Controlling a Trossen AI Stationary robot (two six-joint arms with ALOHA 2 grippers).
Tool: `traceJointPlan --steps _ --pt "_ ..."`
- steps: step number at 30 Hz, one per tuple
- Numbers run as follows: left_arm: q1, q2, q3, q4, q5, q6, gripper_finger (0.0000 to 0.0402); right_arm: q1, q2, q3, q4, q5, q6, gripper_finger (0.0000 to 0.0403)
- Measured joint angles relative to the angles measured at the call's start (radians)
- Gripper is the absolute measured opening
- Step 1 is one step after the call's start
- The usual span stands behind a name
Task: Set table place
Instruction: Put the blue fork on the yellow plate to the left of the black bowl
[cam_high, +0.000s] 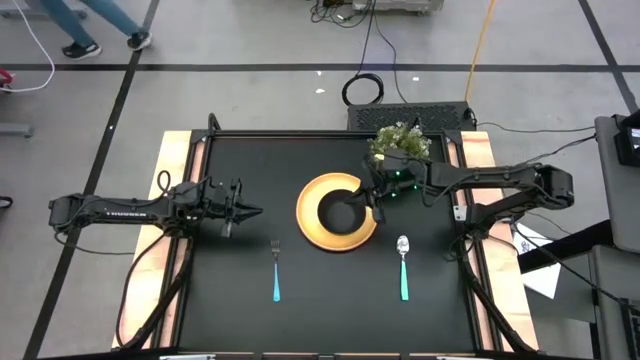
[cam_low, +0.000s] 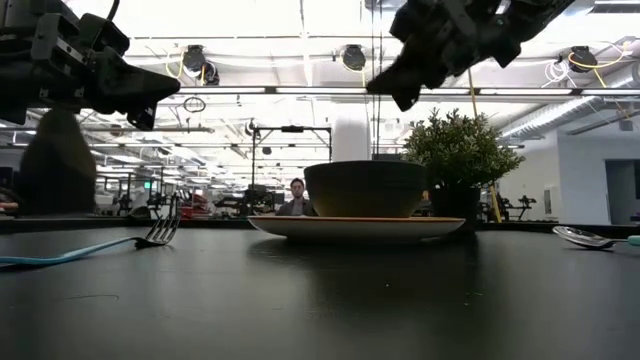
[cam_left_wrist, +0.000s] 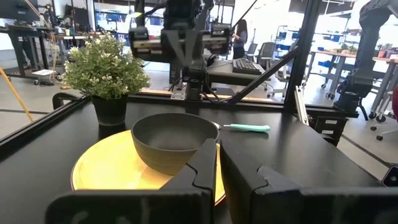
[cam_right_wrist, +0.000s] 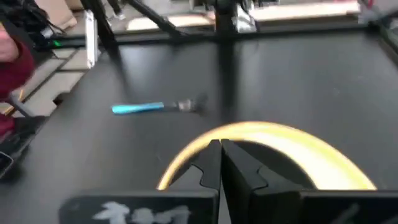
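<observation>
Near the middle of the table (cam_high: 250, 330), a little toward its right half, the black bowl (cam_high: 340, 209) sits inside the yellow plate (cam_high: 318, 236), resting off-centre toward the plate's far right part, so a broad yellow crescent shows on the near and left sides. On either side of the plate, the fork (cam_high: 276, 270) lies to the left and the spoon (cam_high: 403, 266) to the right, both with teal handles toward the near edge and heads pointing away; their long axes run parallel, front to back, and each lies apart from the plate.

Directly over the bowl's right rim hangs the right gripper (cam_high: 372, 203), raised clear of the bowl in the low view, its fingers pressed together with nothing between them. Its arm reaches in from the right edge, passing just in front of the potted plant (cam_high: 400, 142), which stands behind the plate's right side.

Farther out, the left gripper (cam_high: 252, 211) points rightward toward the plate from the left half of the table, above the surface and well short of the plate; its fingers are also closed and empty. The fork lies just in front of it.

Judging by this layout, the setting looks essentially complete. Should the bowl need centring, the right gripper is much the nearer, and the bowl lies immediately below and slightly left of it.
</observation>
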Motion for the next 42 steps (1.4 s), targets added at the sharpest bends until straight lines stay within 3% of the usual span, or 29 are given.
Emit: traceJointPlan --steps 5,17,22,34,42 --pt "0.0 0.0 0.0 -0.004 0.0 0.0 0.0026 0.001 -0.065 -0.064 0.098 0.007 -0.005 0.0" --pt "0.0 0.0 0.0 -0.014 -0.003 0.021 0.0026 0.009 -0.325 -0.419 0.453 0.009 0.035 0.0" --pt "0.0 0.0 0.0 -0.011 -0.014 0.023 0.0026 0.012 -0.402 -0.535 0.542 0.117 0.072 0.0" --pt "0.0 0.0 0.0 -0.027 -0.017 0.023 0.0026 0.07 -0.526 -0.634 0.611 0.105 -0.028 0.0" --pt "0.0 0.0 0.0 -0.03 -0.017 0.021 0.0026 0.107 -0.631 -0.685 0.697 0.008 0.009 0.0"
